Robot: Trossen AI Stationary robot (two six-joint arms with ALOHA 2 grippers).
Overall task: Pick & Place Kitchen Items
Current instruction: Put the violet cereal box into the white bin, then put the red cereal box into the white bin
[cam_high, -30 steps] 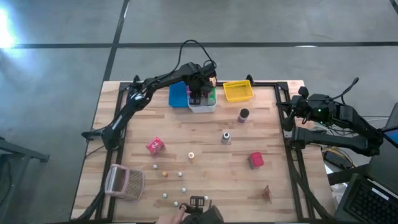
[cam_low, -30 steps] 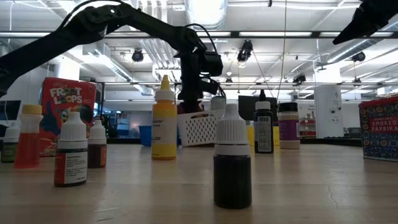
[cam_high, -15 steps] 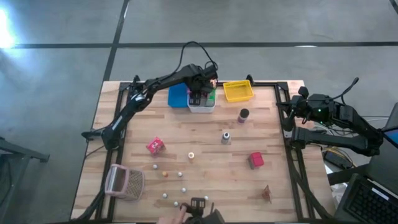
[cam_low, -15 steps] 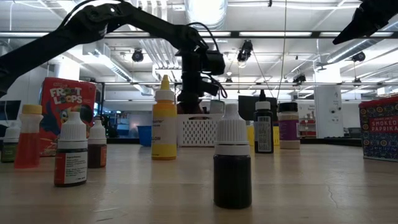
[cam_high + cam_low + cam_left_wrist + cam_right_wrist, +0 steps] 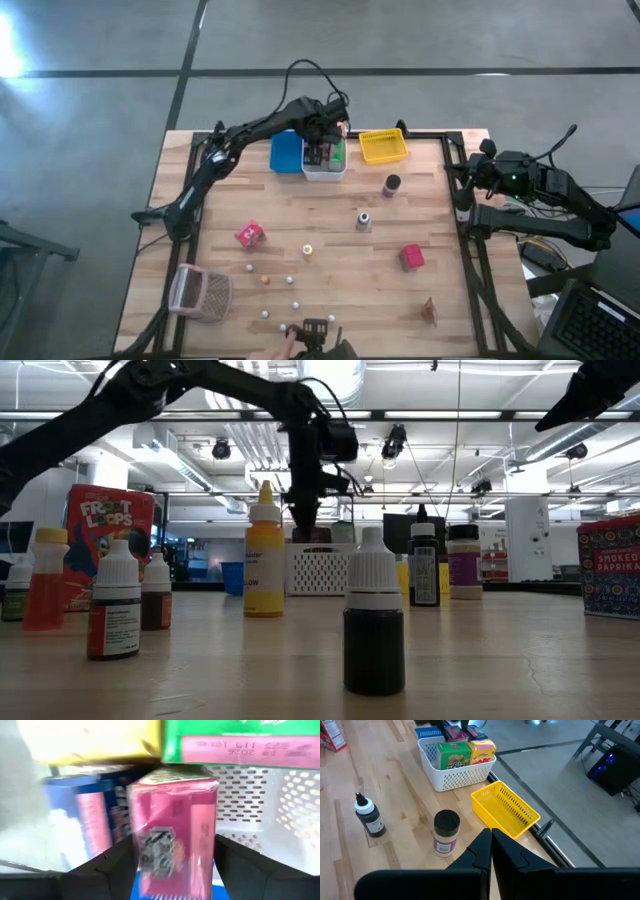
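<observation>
The left pincer (image 5: 318,140) hung over the white bin (image 5: 326,170) at the far edge of the counter (image 5: 330,230), its fingers pointing down into the bin. In the left wrist view the pink box (image 5: 172,835) stood upright between the two dark fingers (image 5: 112,870), with a slim gap on each side, so the pincer stood partly open and had no hold on the box. The box sat inside the bin, with a blue box (image 5: 85,815) right beside it, and a green box (image 5: 240,742) and a yellow box (image 5: 90,740) past it against the perforated wall.

Just to one side of the pincer lay the blue bin (image 5: 286,153), and to the other side the yellow bin (image 5: 383,147). Nearer the middle of the counter, well away from the pincer, stood a dark jar (image 5: 391,185) and a small grey dropper bottle (image 5: 364,220). Farther off lay a pink carton (image 5: 249,234), a red box (image 5: 411,257) and several tiny balls (image 5: 266,280), with the pinkish mesh basket (image 5: 201,292) near the counter's corner.

The right pincer (image 5: 491,842) waited off the counter's right side, its fingers pressed fully together and holding nothing.
</observation>
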